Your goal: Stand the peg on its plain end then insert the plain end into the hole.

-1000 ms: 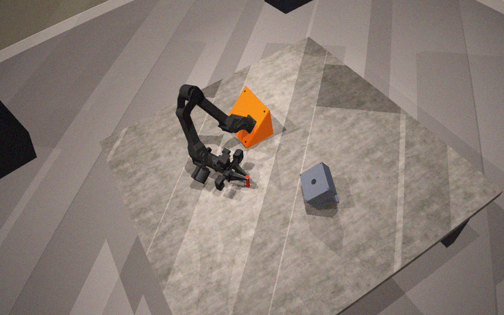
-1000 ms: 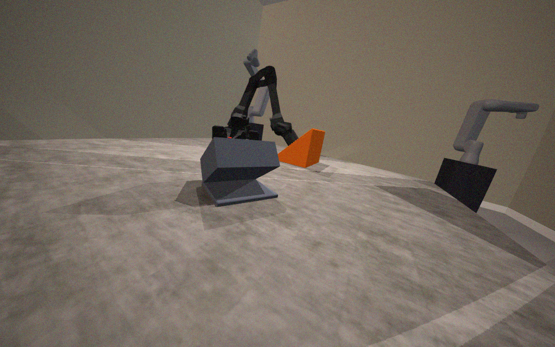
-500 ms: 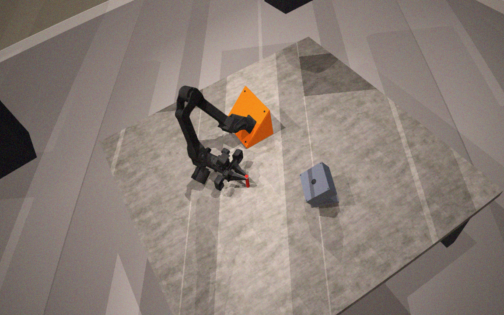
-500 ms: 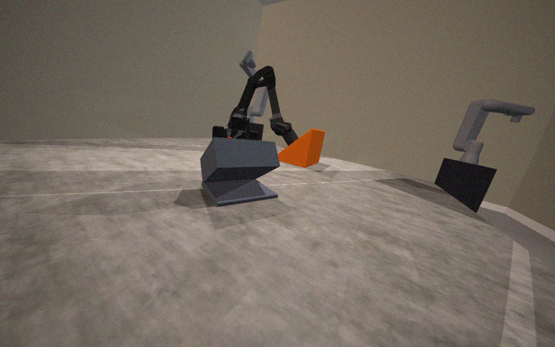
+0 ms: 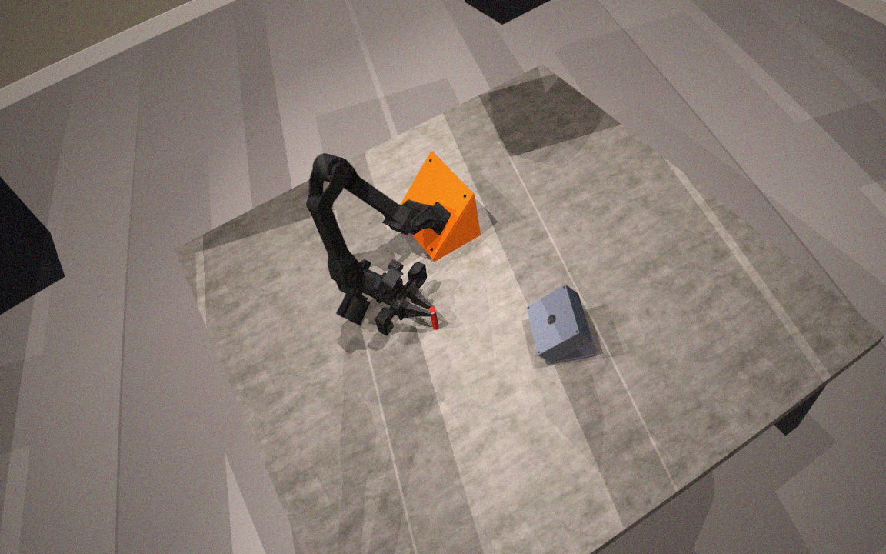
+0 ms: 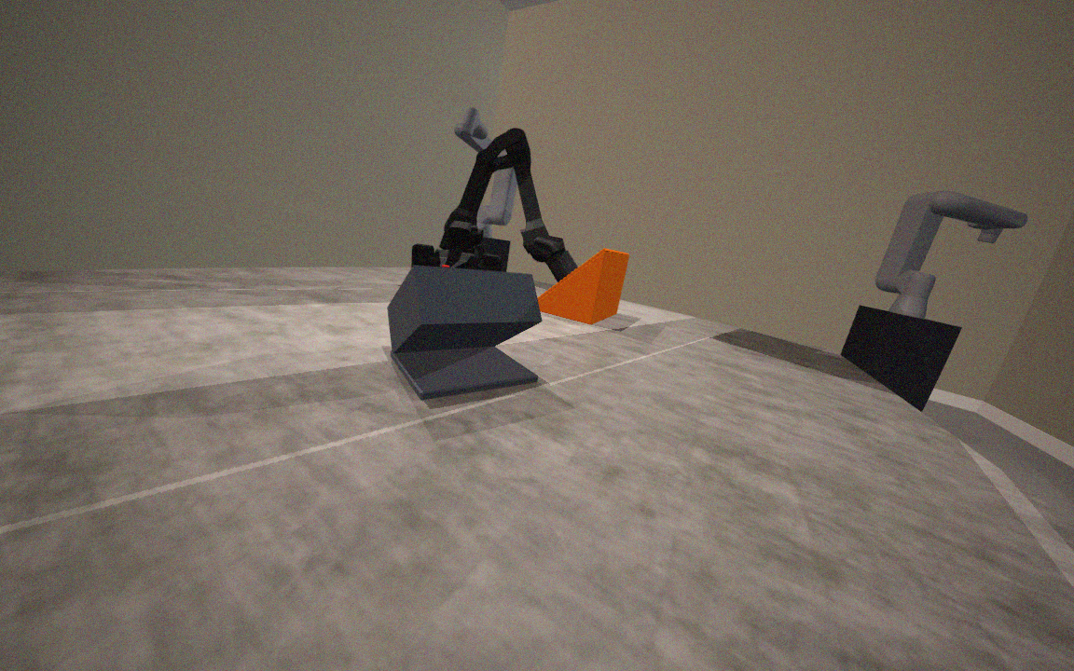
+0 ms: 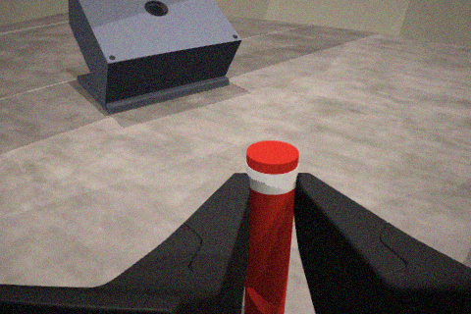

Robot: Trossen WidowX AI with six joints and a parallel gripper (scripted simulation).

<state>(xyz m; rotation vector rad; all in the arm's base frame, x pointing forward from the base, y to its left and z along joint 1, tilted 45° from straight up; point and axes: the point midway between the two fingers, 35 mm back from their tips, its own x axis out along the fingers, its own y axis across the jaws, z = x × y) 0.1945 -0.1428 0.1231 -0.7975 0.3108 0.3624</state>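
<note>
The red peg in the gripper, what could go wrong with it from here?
The gripper pinches the red peg up near its white band, so the long lower part might swing or tilt if it bumps something.

The hole sits in a sloped face and looks only a little wider than the peg, so an upright approach would likely jam at the rim.

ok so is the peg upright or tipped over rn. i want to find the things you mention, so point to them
Upright, or nearly so: in the wrist view the peg point(image 5: 434, 319) point(image 7: 272, 226) rises between the fingers, its white-banded end on top.
</note>
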